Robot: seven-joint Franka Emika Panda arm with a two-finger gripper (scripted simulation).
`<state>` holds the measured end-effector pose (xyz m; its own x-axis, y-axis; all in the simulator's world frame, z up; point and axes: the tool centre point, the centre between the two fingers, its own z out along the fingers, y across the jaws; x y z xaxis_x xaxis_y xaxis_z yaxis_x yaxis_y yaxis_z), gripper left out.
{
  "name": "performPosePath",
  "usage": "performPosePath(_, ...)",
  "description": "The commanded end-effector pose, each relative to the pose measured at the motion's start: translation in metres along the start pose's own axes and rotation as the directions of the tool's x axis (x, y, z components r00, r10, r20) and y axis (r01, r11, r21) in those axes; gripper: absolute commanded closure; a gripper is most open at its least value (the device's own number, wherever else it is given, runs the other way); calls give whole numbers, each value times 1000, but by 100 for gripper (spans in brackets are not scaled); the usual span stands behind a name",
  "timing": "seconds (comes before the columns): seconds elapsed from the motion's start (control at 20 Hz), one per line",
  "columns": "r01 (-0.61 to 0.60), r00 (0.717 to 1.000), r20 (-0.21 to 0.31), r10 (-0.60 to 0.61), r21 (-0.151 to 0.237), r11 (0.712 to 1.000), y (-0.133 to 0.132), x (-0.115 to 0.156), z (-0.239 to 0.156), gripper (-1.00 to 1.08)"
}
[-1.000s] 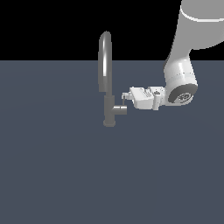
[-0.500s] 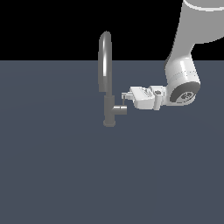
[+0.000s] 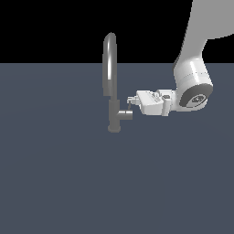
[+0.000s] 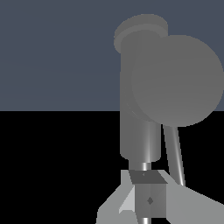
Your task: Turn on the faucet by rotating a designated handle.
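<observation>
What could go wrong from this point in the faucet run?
1. The gripper sits at the very tip of the thin handle; it may slip off once rotation starts.
2. The fingers are close to the faucet body; a sweep could knock it instead of turning the lever.

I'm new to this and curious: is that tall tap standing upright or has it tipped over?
Upright. The faucet stands vertical on its round base, spout arching overhead, while the gripper meets its handle from the exterior view's right.
</observation>
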<state>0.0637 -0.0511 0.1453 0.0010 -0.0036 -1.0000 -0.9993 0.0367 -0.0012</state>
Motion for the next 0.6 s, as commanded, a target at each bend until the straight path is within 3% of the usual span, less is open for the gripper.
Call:
performPosePath(0.0,-3,1000,3,3,-4,1000,8,0,0,108)
performPosePath(0.4,-3,1000,3,3,-5,1000,31,0,0,108)
performPosePath(0.55,7,1000,0,-7,-1,1000,28,-2,0,108)
